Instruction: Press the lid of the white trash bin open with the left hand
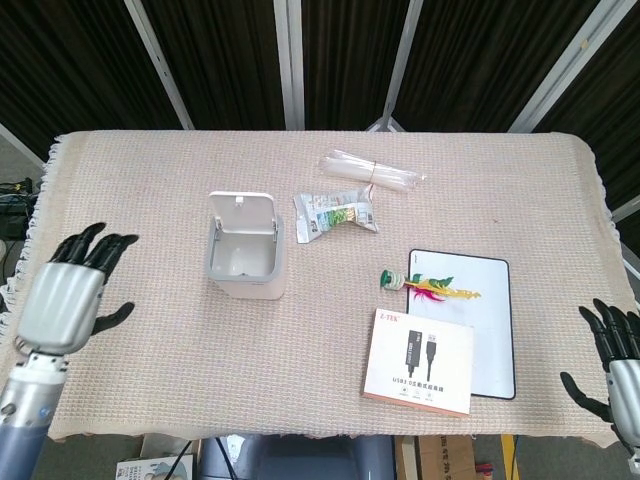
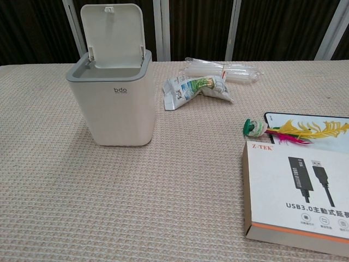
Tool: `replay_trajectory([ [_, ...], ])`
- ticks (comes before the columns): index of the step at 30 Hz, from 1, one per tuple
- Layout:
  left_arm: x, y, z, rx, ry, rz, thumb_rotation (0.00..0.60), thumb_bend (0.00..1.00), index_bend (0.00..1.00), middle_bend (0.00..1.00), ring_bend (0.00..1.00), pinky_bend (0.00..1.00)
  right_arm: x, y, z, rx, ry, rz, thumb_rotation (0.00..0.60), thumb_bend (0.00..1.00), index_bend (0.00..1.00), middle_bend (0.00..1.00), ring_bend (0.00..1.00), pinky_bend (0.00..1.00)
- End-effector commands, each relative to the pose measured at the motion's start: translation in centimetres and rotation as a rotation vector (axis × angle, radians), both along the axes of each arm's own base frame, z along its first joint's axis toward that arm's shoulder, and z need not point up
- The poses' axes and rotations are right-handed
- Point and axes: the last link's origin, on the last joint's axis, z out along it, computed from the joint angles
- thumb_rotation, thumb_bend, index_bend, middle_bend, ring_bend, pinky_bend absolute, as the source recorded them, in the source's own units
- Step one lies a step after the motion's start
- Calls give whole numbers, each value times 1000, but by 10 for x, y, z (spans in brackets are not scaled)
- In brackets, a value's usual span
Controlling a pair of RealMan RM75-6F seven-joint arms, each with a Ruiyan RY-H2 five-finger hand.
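The left hand (image 1: 68, 293) is seen empty with fingers spread, well apart from the white trash bin (image 2: 115, 103), which lies at its 2 o'clock on the desk (image 1: 150, 180). The lid (image 2: 113, 34) stands tilted up and open. It is judged a light, stiff plastic flap on a spring catch, best pressed at its front edge. The right hand (image 1: 615, 368) is likewise spread and empty.

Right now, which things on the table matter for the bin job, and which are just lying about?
Job: white trash bin, its lid standing open; left hand, open, clear of it.

Lying about: snack packet, plastic tube bundle, feather toy, USB cable box, white board.
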Motion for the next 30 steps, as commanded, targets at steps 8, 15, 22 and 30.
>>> replay_trajectory([
  [8, -101, -76, 29, 29, -70, 141, 600, 165, 210, 200, 65, 117, 1, 1, 0, 0, 13, 3, 600, 268, 117, 56, 19, 0],
  [15, -133, -94, 24, 11, -145, 200, 600, 165, 207, 196, 65, 116, 1, 3, 4, -10, 5, 3, 600, 268, 117, 56, 19, 0],
  [22, -151, -93, 25, 116, -229, 118, 600, 165, 207, 196, 65, 116, -1, 3, 6, -13, 6, 5, 600, 268, 117, 56, 19, 0],
  [30, -166, -95, 35, 118, -230, 195, 600, 166, 218, 196, 65, 116, 1, 3, 3, 0, 14, 9, 600, 268, 117, 56, 19, 0],
])
